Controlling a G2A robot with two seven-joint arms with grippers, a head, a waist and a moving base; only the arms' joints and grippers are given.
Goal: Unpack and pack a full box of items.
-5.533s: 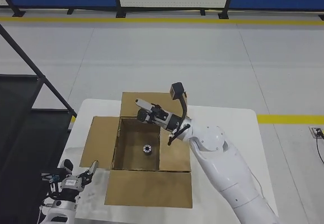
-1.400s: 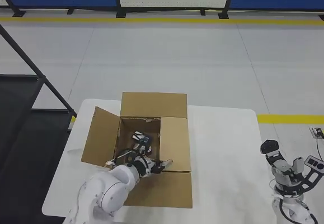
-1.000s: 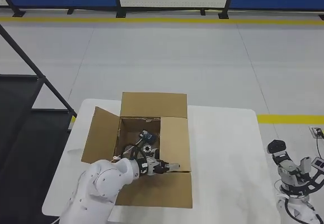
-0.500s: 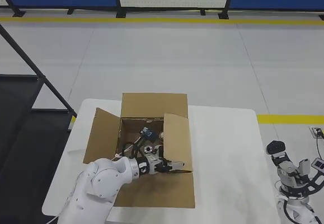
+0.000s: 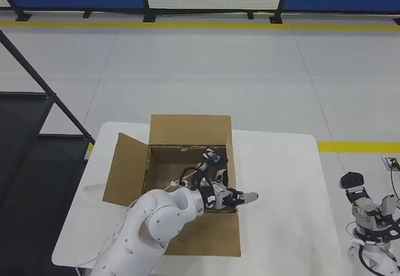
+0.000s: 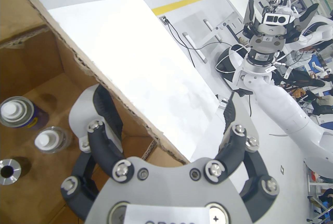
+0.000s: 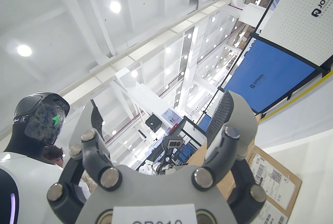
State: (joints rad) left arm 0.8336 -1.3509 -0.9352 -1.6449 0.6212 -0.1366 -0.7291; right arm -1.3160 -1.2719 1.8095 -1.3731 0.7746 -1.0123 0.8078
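Box [image 5: 186, 131] on table [image 5: 282, 214], flaps open. On its floor, close together: blue can [image 6: 16, 115], clear btl [image 6: 49, 139], metal cyl [image 6: 9, 171]. Prob. early: none out yet, unpack + repack both left. L gripper [image 6: 166, 102] spread wide, empty, astride box's R flap edge. R gripper [image 7: 161, 105] spread, empty, well off table.

Sits open at centre of the top frame on the white bench [image 5: 275, 193]: brown cardboard box [image 5: 189, 128], flaps spread. Holds three upright items close together on its floor: white-capped blue can [image 6: 16, 115], clear bottle [image 6: 49, 139], bored metal cylinder [image 6: 9, 172].
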